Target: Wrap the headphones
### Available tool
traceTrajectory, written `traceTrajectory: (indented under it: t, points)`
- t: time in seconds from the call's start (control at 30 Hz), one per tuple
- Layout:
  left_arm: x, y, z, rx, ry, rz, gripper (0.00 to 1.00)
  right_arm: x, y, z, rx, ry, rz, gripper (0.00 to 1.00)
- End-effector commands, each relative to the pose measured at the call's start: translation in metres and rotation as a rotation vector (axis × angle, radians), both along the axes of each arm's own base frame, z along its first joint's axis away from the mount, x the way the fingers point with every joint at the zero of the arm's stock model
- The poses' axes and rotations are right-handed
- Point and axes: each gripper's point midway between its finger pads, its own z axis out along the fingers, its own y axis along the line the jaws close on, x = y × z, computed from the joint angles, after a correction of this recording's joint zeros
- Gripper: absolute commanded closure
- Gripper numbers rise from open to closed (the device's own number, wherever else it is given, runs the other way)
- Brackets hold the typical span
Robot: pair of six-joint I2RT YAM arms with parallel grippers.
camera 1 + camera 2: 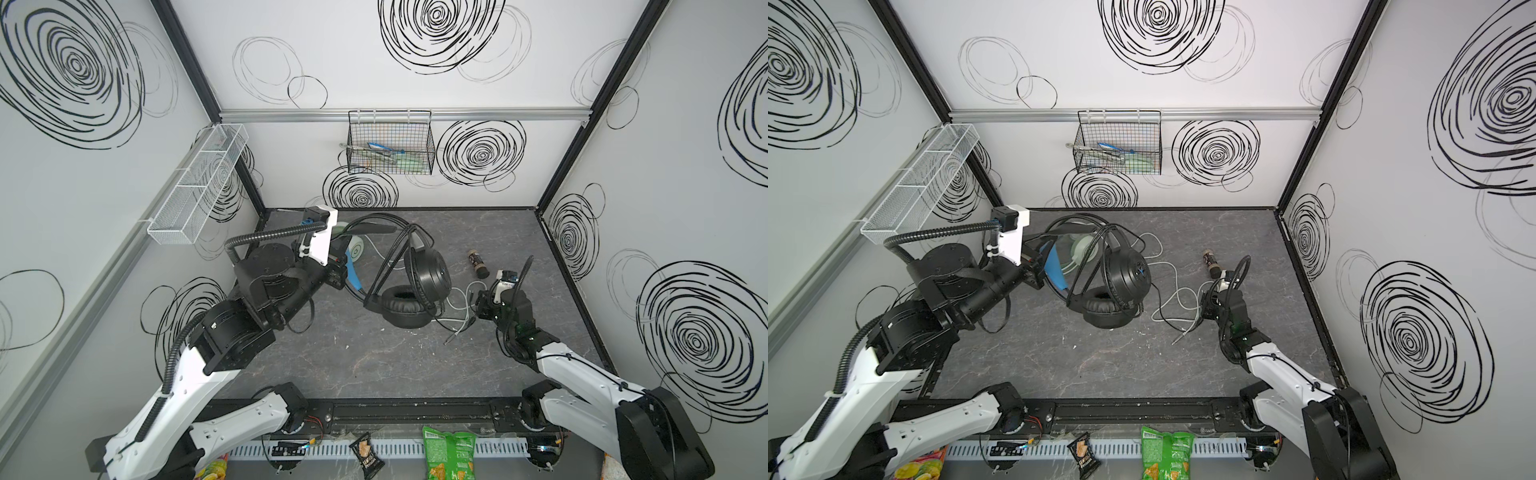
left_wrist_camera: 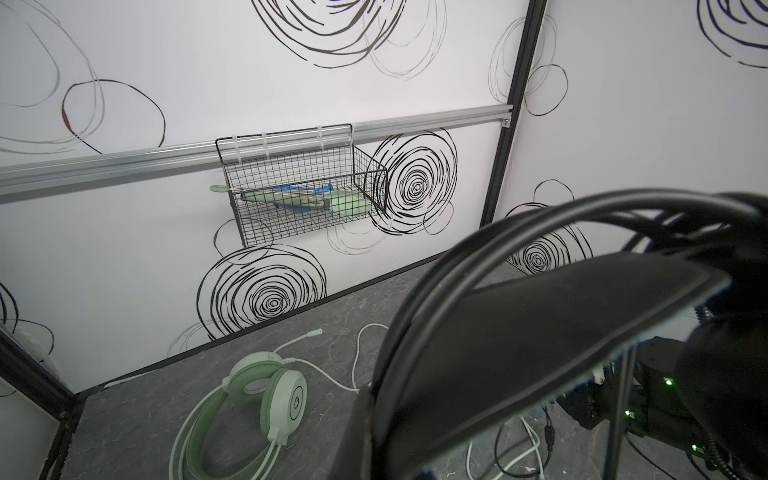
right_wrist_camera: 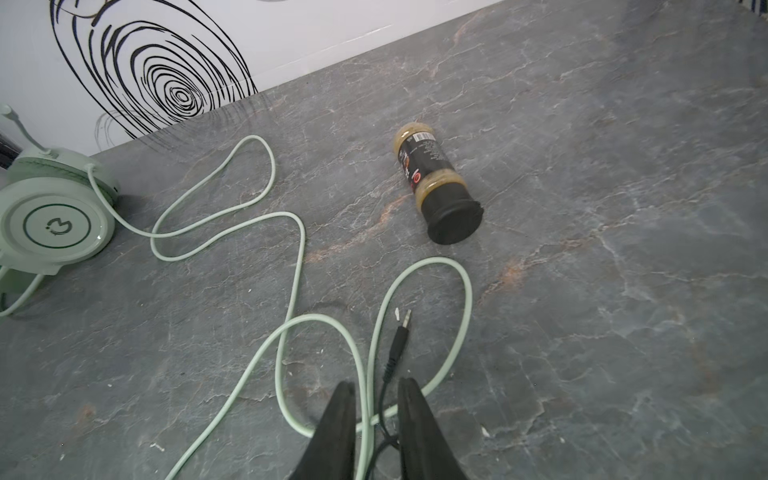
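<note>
My left gripper [image 1: 345, 269] is shut on the headband of the black headphones [image 1: 428, 272] and holds them up over the middle of the table, ear cups hanging low. That headband [image 2: 540, 332] fills the left wrist view and hides the jaws. The mint-green and white headphones [image 2: 282, 399] lie on the table behind, near the back wall. Their pale cable [image 3: 291, 257] snakes across to the right. My right gripper [image 3: 376, 384] is low over the table at the right, its jaws narrowly apart and above the pale cable and the black cable [image 3: 392, 357] together.
A spice jar [image 1: 478, 264] lies on its side beyond my right gripper. A black wire basket [image 1: 390, 145] hangs on the back wall. A white mesh basket [image 1: 199, 183] hangs on the left wall. Snack bags [image 1: 449, 453] lie past the front rail.
</note>
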Motion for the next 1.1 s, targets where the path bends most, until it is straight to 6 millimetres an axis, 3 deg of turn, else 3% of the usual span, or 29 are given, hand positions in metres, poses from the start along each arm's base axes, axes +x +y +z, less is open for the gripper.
traceTrajectory:
  t: [0.0, 0.13, 0.23, 0.33, 0.4, 0.6, 0.73, 0.87, 1.07]
  points:
    - [-0.013, 0.010, 0.065, -0.184, -0.136, -0.015, 1.00, 0.006, 0.001, 0.013, 0.028, -0.018, -0.019, 0.77]
    - [-0.015, 0.016, 0.077, -0.170, -0.159, 0.001, 1.00, 0.005, -0.006, 0.014, -0.003, -0.011, -0.042, 0.75]
    - [-0.017, 0.018, 0.084, -0.168, -0.168, 0.002, 1.00, 0.004, 0.003, 0.024, -0.030, -0.032, 0.029, 0.58]
    - [-0.017, 0.015, 0.087, -0.169, -0.166, -0.009, 1.00, 0.000, 0.009, 0.040, -0.089, -0.077, 0.041, 0.33]
    - [-0.015, 0.014, 0.086, -0.169, -0.160, -0.011, 1.00, -0.003, 0.014, 0.056, -0.113, -0.113, 0.056, 0.25]
    - [-0.012, 0.011, 0.081, -0.163, -0.146, -0.014, 1.00, -0.015, 0.020, 0.127, -0.053, -0.268, 0.097, 0.07]
    - [-0.012, 0.010, 0.082, -0.154, -0.148, -0.018, 1.00, -0.042, 0.075, 0.163, -0.051, -0.471, 0.419, 0.04]
    - [-0.014, 0.009, 0.086, -0.156, -0.149, -0.030, 1.00, -0.072, 0.115, 0.163, -0.023, -0.596, 0.646, 0.01]
    - [-0.016, 0.010, 0.084, -0.164, -0.139, -0.036, 1.00, -0.073, 0.145, 0.154, 0.009, -0.580, 0.776, 0.00]
